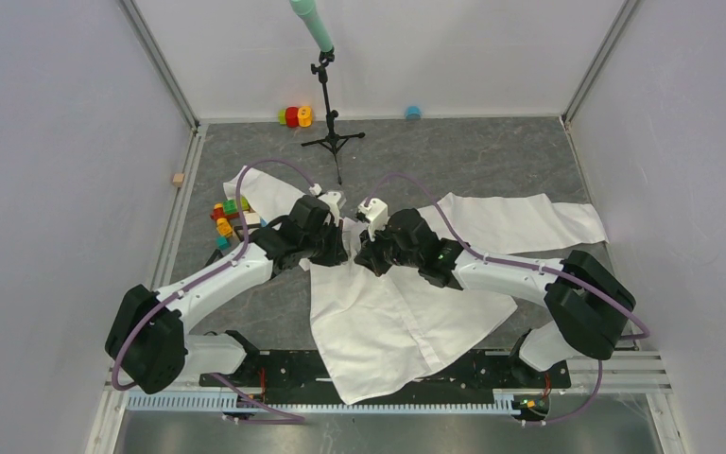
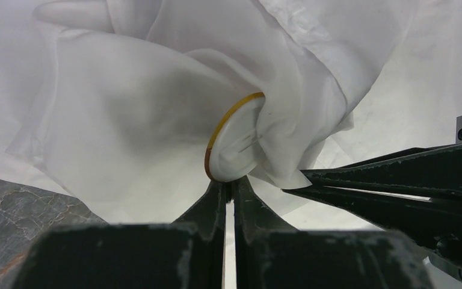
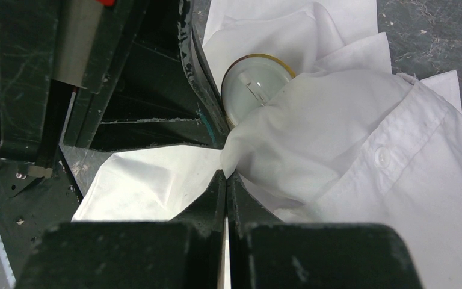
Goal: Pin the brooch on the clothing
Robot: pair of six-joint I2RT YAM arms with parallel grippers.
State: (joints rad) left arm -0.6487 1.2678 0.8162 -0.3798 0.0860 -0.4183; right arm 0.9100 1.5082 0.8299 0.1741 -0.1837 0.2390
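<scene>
The white shirt (image 1: 406,322) lies spread on the grey table, one sleeve reaching right. Both grippers meet over its upper part. My left gripper (image 1: 340,248) is shut on the lower edge of the brooch (image 2: 234,141), a round white-backed disc with an orange-gold rim. Thin shirt fabric (image 2: 126,120) is bunched up around and over the disc. My right gripper (image 3: 225,173) is shut on a fold of the shirt (image 3: 337,150) right below the brooch (image 3: 255,84). Its fingers (image 2: 397,177) reach in from the right in the left wrist view. In the top view the brooch is hidden.
Coloured toy blocks (image 1: 227,219) lie left of the shirt's collar. A black tripod stand (image 1: 331,128) with a green-tipped pole stands behind it. Red and yellow toys (image 1: 295,116) and a blue object (image 1: 413,112) sit at the back wall. A small wooden block (image 1: 179,178) lies at the left wall.
</scene>
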